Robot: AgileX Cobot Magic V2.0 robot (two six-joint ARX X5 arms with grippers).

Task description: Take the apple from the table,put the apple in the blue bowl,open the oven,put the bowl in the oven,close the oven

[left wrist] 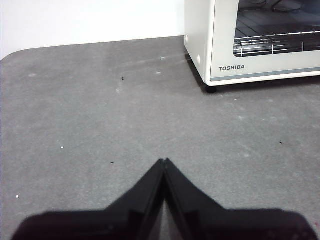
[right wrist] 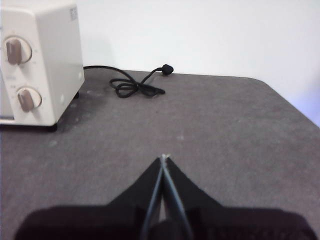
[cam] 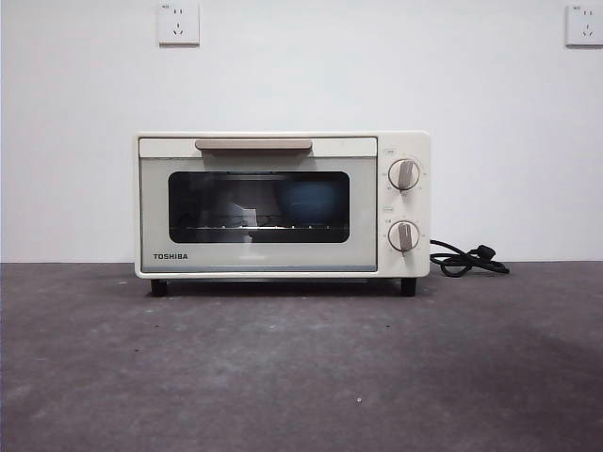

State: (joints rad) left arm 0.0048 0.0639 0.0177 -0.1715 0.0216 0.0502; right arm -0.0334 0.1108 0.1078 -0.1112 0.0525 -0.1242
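A: What's biggest here?
B: The table, dark grey and mottled, running right across the front view. On it, toward the back by the white wall, stands the oven, door closed, beige handle along the top.

A: And the blue bowl?
B: Inside the oven, a blue shape seen dimly through the dark glass, on the wire rack. I cannot make out the apple.

A: The cord?
B: The black cord lies coiled on the table to the oven's right.

A: The grippers?
B: The left gripper hangs over bare table off the oven's left front corner, jaws pressed together, holding nothing. The right gripper likewise, near the knobs side, jaws together and empty.
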